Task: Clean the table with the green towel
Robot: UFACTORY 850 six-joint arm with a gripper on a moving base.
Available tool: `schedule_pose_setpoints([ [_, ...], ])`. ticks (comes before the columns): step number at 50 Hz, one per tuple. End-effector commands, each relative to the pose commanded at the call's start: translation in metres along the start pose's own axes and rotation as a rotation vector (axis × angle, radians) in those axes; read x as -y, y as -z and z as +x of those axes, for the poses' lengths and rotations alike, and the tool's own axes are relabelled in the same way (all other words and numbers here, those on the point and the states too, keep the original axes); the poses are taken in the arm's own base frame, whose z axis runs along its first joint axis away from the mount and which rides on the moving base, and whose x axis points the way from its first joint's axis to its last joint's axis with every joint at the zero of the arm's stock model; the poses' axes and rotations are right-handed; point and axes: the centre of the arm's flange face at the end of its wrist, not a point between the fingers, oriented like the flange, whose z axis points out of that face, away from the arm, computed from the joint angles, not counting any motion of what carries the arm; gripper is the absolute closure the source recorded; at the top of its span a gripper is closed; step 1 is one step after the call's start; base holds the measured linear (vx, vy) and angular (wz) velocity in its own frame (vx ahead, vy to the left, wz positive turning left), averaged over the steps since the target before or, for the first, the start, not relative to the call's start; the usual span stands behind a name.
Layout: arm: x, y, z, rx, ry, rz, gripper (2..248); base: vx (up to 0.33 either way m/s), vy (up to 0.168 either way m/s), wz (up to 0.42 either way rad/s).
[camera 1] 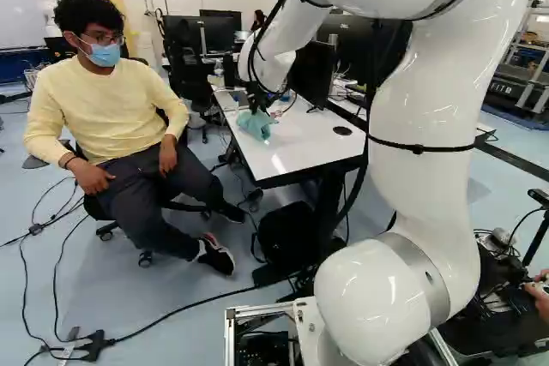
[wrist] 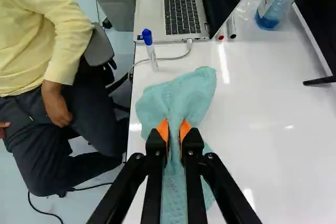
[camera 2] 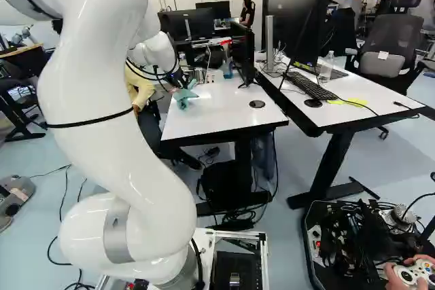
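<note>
Clerk: Which step is in hand?

Inspector: Wiping, by judgement. The towel is gripped, left of centre in the upper half of the left base view. Whether it touches the table cannot be told, nor whether a stroke is under way.

Clerk: And the next move?

Inspector: It calls for lowering the towel if it is clear of the table, light downward pressure and a sweep across the white top, towards the centre of the right base view. The marker, ahead of the towel and apparently upright, could be toppled by a forward stroke. The laptop lies beyond it; its cable could snag.

Clerk: State of the gripper?

Inspector: Clamped on the towel. The 2 fingers stand near each other, 1 on each side of a bunched fold. Cloth spreads ahead of the tips and trails beneath them.

Clerk: Any concern over the hold?

Inspector: The loose cloth may fold under itself, leaving a narrower wiping face.
</note>
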Motion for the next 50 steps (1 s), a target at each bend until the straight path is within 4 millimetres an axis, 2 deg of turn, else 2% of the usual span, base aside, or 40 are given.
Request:
schedule_pose_setpoints([
  [1,0.0000,0.0000,0.0000,0.000,0.000,0.000,197,0.000,0.000,0.000],
  [5,0.0000,0.0000,0.0000,0.000,0.000,0.000,197,0.000,0.000,0.000],
  [6,0.0000,0.0000,0.0000,0.000,0.000,0.000,166,0.000,0.000,0.000],
  [10,0.0000,0.0000,0.0000,0.000,0.000,0.000,166,0.000,0.000,0.000],
  [11,0.0000,0.0000,0.0000,0.000,0.000,0.000,131,0.000,0.000,0.000],
  [15,0.0000,0.0000,0.0000,0.000,0.000,0.000,131,0.000,0.000,0.000],
  [16,0.0000,0.0000,0.0000,0.000,0.000,0.000,95,0.000,0.000,0.000],
  [21,0.0000,0.0000,0.0000,0.000,0.000,0.000,95,0.000,0.000,0.000],
  [22,0.0000,0.0000,0.0000,0.000,0.000,0.000,58,0.000,0.000,0.000],
  [26,0.0000,0.0000,0.0000,0.000,0.000,0.000,58,0.000,0.000,0.000],
  [27,0.0000,0.0000,0.0000,0.000,0.000,0.000,21,0.000,0.000,0.000],
  [31,0.0000,0.0000,0.0000,0.000,0.000,0.000,21,0.000,0.000,0.000],
  [32,0.0000,0.0000,0.0000,0.000,0.000,0.000,3,0.000,0.000,0.000],
  [50,0.0000,0.0000,0.0000,0.000,0.000,0.000,3,0.000,0.000,0.000],
])
